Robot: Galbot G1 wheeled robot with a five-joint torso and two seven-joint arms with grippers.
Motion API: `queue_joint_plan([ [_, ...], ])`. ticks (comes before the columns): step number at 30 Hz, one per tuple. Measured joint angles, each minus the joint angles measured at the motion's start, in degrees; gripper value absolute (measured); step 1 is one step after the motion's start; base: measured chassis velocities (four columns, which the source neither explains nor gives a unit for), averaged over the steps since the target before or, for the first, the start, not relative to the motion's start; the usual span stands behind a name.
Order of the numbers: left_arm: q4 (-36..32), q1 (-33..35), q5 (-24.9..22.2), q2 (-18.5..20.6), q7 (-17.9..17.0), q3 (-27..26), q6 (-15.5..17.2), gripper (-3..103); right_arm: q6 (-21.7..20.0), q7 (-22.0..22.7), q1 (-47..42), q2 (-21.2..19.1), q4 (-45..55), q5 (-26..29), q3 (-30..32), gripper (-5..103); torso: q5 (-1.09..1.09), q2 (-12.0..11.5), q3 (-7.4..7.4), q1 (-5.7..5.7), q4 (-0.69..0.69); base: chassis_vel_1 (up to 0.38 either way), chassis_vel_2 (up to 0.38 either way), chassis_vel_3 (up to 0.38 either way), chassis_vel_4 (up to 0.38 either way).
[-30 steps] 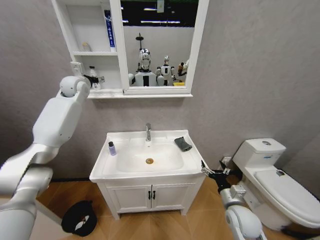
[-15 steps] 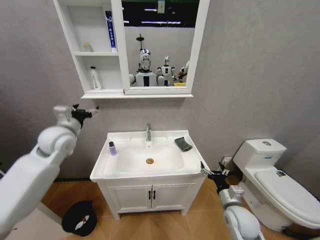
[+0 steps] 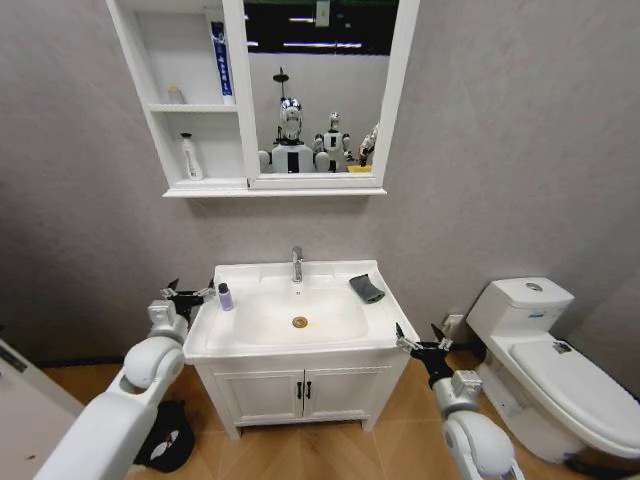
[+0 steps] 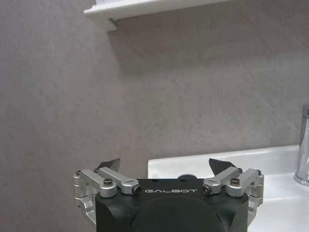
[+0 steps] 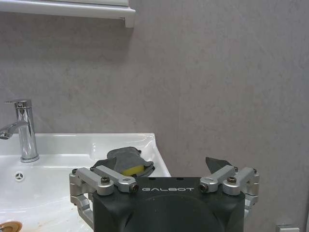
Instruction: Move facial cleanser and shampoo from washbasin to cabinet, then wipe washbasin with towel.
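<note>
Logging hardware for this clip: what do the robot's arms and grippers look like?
Both arms have smooth white rounded shells. The left gripper and right gripper each have a black body marked GALBOT, silver bolted metal linkages and dark pointed fingertips.

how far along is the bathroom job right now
One white bottle stands in the cabinet. The small purple bottle is on the washbasin; the open left claw is empty beside it. The towel lies unused, right claw open, so wiping remains.

White rounded arms — black "GALBOT"-marked gripper bodies, silver screwed finger links.
</note>
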Motion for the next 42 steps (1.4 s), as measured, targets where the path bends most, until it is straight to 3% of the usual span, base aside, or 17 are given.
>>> queue_joint_plan([
  [1, 3.38, 0.59, 2.82, -1.64, 1.36, 0.35, -1.76, 100, 0.76, -0.41, -0.72, -0.11, -0.47, 0.34, 0.65, 100, 0.00, 0.00, 0.00, 0.00, 0.02, 0.000, 0.000, 0.000, 0.000],
  [6, 8.66, -0.54, 5.45, -4.79, 3.35, 1.33, -4.61, 100, 0.97, -0.54, -0.50, 0.04, -0.81, 0.33, 0.39, 100, 0.00, 0.00, 0.00, 0.00, 0.02, 0.000, 0.000, 0.000, 0.000],
  [19, 16.07, -2.44, 12.04, -10.69, 7.58, 2.34, -10.21, 100, 1.23, -0.55, 0.05, -0.51, -1.16, 0.67, 0.61, 100, -0.01, -0.01, 0.00, 0.00, 0.02, 0.000, 0.000, 0.000, 0.000],
  [42, 25.64, -11.84, 12.76, -12.04, 7.69, 6.08, -9.83, 100, 2.66, -0.08, 0.04, -0.45, -2.53, 0.46, 1.55, 100, 0.00, -0.01, 0.00, 0.00, 0.01, 0.000, 0.000, 0.000, 0.000],
])
